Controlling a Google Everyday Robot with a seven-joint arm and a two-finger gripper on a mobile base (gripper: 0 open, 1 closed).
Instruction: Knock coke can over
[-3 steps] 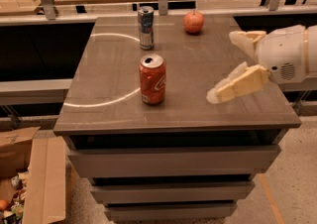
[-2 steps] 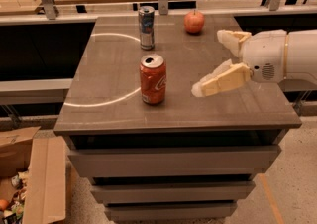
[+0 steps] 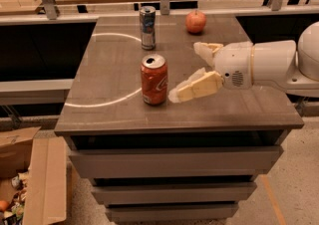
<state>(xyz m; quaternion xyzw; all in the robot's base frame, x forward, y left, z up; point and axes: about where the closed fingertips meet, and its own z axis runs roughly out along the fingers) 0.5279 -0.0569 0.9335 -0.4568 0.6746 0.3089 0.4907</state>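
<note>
The coke can stands upright on the grey cabinet top, near its front middle. It is red-orange with white lettering and a silver top. My gripper comes in from the right on a white arm, just right of the can. Its two cream fingers are spread apart and hold nothing. The near fingertip is very close to the can's right side, low down. The far finger is behind and to the right of the can.
A taller silver-and-blue can stands upright behind the coke can. A red-orange apple sits at the back right of the top. Cardboard boxes lie on the floor at the left. A desk with papers runs behind.
My gripper has moved left across the cabinet top, from its right edge to just beside the coke can. The can has stayed upright in place.
</note>
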